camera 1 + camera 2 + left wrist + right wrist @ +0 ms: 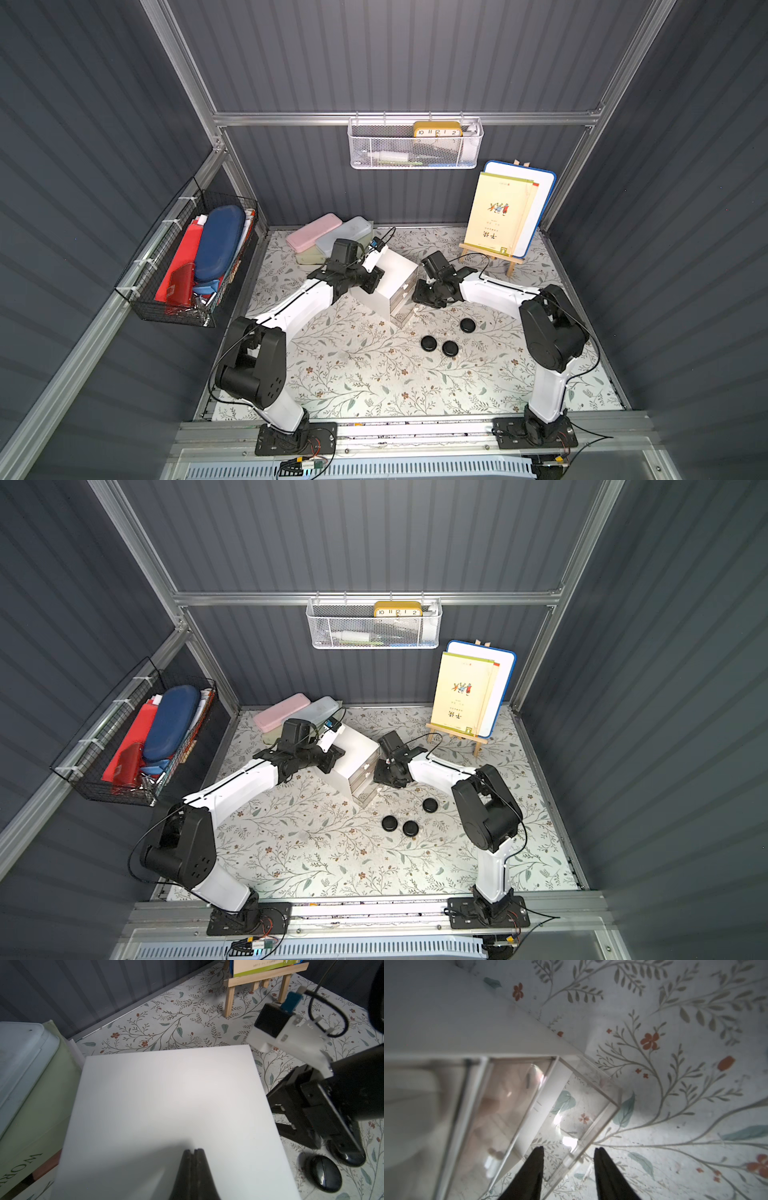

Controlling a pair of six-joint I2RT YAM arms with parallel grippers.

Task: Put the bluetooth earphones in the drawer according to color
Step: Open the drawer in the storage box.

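The drawer (388, 286) is a white cube cabinet in both top views, with its clear bottom tray (402, 318) pulled out. My left gripper (193, 1150) is shut with nothing in it, and its tips rest on the cabinet's white top (166, 1095). My right gripper (569, 1149) is open and straddles the front wall of the pulled-out tray (583, 1109), which is empty. Pale pink shapes (508, 1095) show through the tray above it. Three black bluetooth earphones (468, 325) (428, 343) (450, 348) lie on the mat in front of the cabinet. White ones are not visible.
Behind the cabinet, a pink pencil case (313, 232) and a pale blue one (345, 235) lie on a green box (309, 258). An easel with a book (498, 216) stands at the back right. A wire basket (195, 262) hangs on the left wall and a mesh basket (415, 143) on the back wall.
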